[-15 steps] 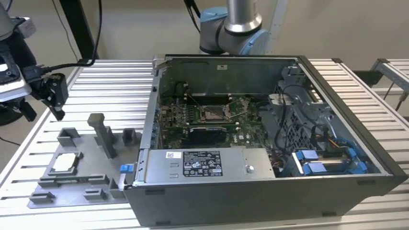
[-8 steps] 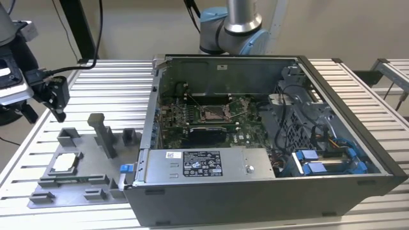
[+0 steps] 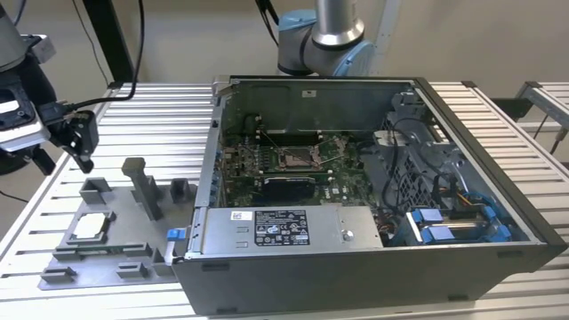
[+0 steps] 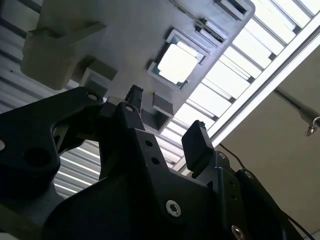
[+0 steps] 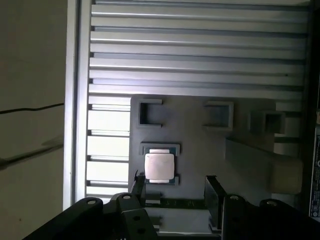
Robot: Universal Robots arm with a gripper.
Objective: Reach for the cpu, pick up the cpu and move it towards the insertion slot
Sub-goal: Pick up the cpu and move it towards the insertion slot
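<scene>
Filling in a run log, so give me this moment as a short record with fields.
gripper: open, holding nothing, hovering over the grey tray
cpu: flat in its recess in the tray, not gripped
insertion slot: on the board inside the open computer case, to the exterior view's right of the tray

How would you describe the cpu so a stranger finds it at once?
On the exterior view's left of the open computer case lies a grey fixture plate. The cpu sits in its square frame: flat, silvery-white, unlike the grey blocks.
</scene>
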